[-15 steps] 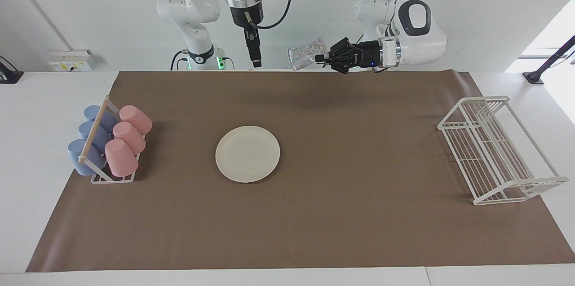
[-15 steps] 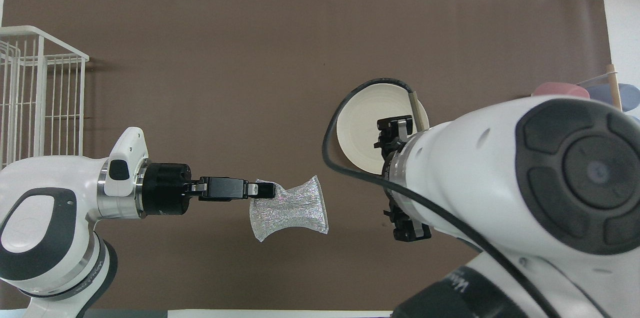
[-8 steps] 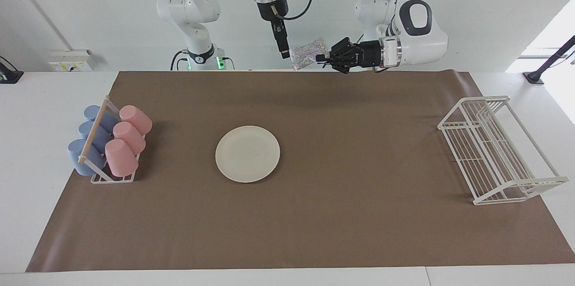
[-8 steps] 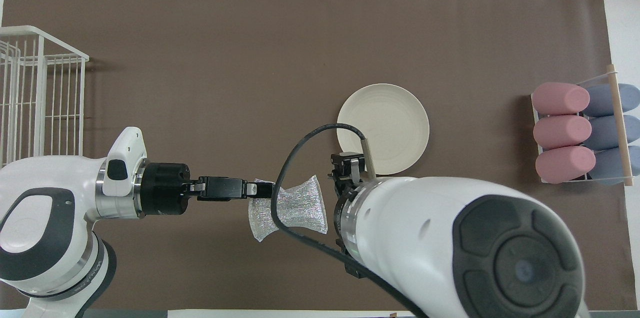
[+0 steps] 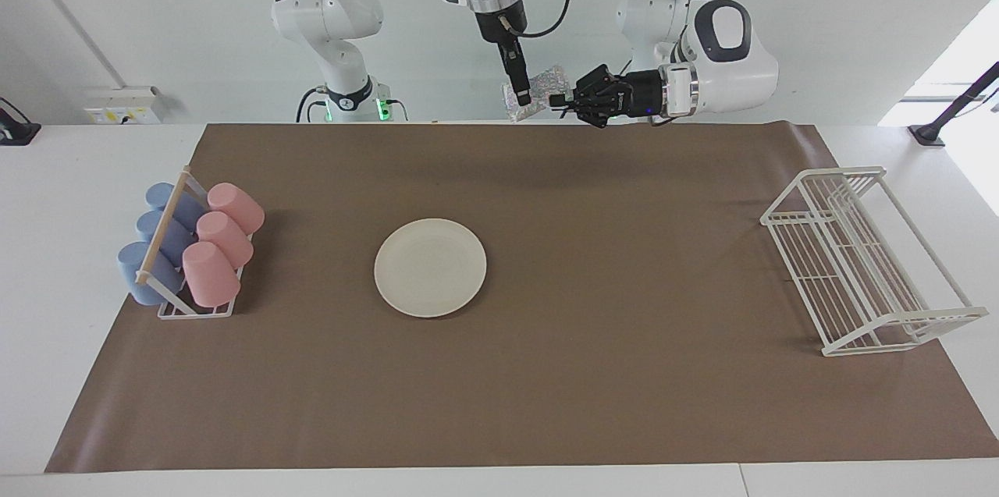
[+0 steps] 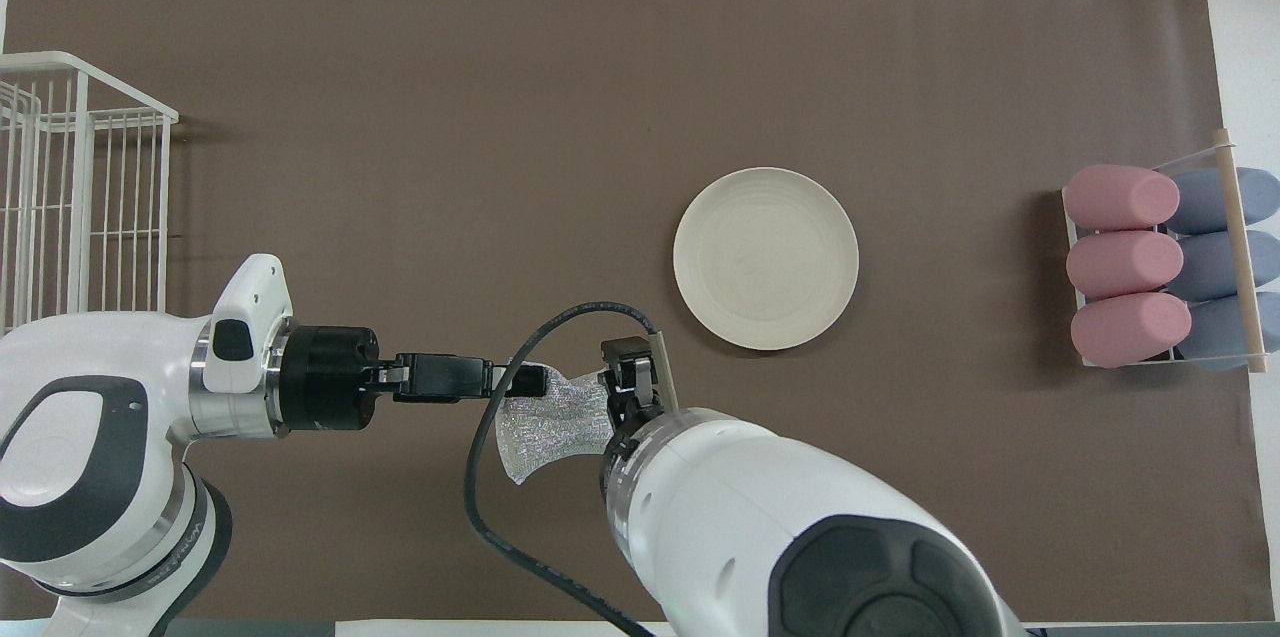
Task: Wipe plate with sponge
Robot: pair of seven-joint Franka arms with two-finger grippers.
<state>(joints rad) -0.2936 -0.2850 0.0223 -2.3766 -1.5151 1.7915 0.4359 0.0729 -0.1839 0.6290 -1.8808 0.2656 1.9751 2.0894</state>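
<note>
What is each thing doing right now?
sponge: up in the air, pinched at one end.
left gripper: jaws shut on the sponge.
right gripper: open, at the sponge's free end.
plate: flat on the mat, bare.
cups: lying tipped in their rack.
wire rack: nothing in it.

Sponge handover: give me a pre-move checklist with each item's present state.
1. Left pincer shut on the sponge, held in the air: ok.
2. Right pincer open at the sponge's free end: ok.
3. Right pincer's fingers set around the sponge, ready to close: cannot tell.
4. Plate flat on the brown mat, uncovered: ok.
5. Nothing lying between sponge and plate: ok.
6. Cup rack and wire dish rack stand apart from the plate: ok.
</note>
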